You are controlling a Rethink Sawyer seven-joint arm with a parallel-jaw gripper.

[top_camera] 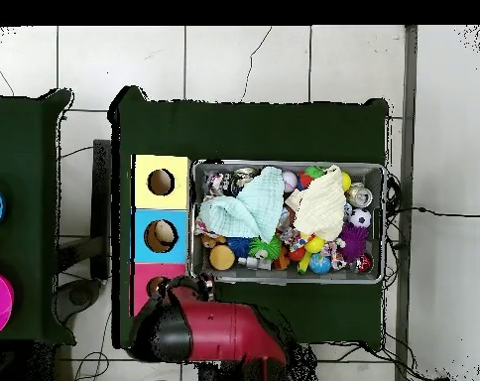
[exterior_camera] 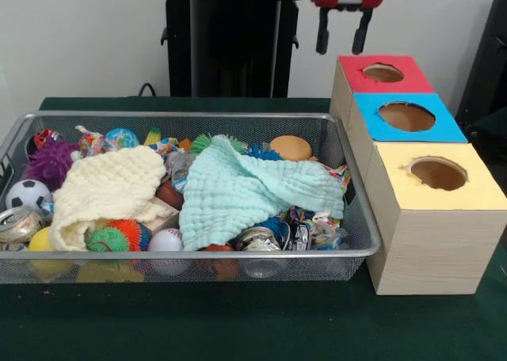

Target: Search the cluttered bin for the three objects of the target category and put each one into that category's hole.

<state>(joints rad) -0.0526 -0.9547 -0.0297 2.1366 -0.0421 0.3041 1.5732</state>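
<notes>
Three boxes [exterior_camera: 420,171] stand in a row just beside the bin [exterior_camera: 182,262] on the green bench [exterior_camera: 238,321], tops red, blue, yellow, each with a round hole. Gripper [exterior_camera: 342,35] hangs high, off to the bin side of the red box's hole [exterior_camera: 383,73], fingers spread, nothing between them, released. Overhead view shows something pale inside the blue box's hole [top_camera: 161,236]; cannot tell what.

Bin is packed: cream cloth [exterior_camera: 103,188] and mint cloth [exterior_camera: 245,188] drape over most of the clutter, hiding a lot. Visible around them: purple spiky ball [exterior_camera: 49,161], soccer ball [exterior_camera: 28,195], white baseball [exterior_camera: 166,241], crushed cans [exterior_camera: 261,236], round tan disc [exterior_camera: 291,147].

Target category not evident from the frames. Judged step: go back to the bin and search. Best approach: pick exposed items first, coming straight down on a piece clear of the mesh wall. If nothing shows, pinch a cloth at a raised fold and drag it aside, not out. Risk: cloth snagging small toys and lifting them.
</notes>
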